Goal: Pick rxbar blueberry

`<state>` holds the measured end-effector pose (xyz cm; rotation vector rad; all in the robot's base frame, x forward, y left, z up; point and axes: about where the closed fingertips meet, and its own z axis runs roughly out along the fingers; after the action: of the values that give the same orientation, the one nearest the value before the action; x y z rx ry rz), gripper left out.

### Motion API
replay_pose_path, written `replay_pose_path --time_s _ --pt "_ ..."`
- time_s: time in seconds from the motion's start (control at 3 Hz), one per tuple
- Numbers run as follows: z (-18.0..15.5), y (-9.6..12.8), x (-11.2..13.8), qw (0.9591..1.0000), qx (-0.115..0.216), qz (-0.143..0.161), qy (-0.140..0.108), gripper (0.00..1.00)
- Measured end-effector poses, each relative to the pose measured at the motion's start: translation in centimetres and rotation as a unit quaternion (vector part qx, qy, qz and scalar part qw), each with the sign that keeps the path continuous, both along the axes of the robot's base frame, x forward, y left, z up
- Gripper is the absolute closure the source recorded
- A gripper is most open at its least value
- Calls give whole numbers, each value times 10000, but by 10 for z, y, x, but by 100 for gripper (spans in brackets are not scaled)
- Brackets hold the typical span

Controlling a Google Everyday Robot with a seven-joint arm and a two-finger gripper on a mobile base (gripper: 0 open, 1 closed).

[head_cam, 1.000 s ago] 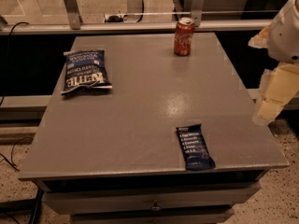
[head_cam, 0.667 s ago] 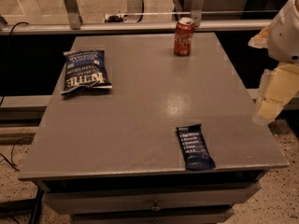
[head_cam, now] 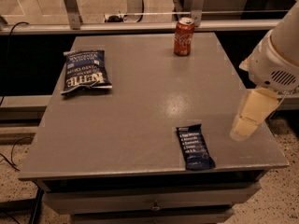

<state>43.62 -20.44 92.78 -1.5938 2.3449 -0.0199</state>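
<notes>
- The gripper (head_cam: 247,120) hangs at the near right, over the right edge of the grey table (head_cam: 140,120), pale yellow and tilted so that its tip points down and to the left
- Whether the gripper is open or closed cannot be told from this view; it holds nothing
- Above it the arm's (head_cam: 275,64) bulky white housing, with a small vent grille, comes in from the upper right corner
- Compared with a second ago the gripper has come left and lower: then it stood outside the table's right edge, now its tip is above the tabletop, near the bar but apart from it
- The bar, the bag and the can lie where they lay before
- The rxbar blueberry (head_cam: 195,147) lies flat close to the near edge, right of centre and left of the gripper; it is a small dark navy rectangular wrapper with short lines of white text, its long side running near to far, slightly slanted
- A dark blue Kettle chip bag (head_cam: 86,71) lies flat at the far left
- A red soda can (head_cam: 183,31) stands upright at the far edge, right of centre
</notes>
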Motion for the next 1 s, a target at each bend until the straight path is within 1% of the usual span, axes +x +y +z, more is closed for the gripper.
replay_pose_path --time_s 0.33,0.67,1.0 --pt "-23 17 -7 9990 182 -370 171 0" --pt "-44 37 -13 9966 352 -682 300 0" --pt "-71 59 -16 9942 428 -895 408 0"
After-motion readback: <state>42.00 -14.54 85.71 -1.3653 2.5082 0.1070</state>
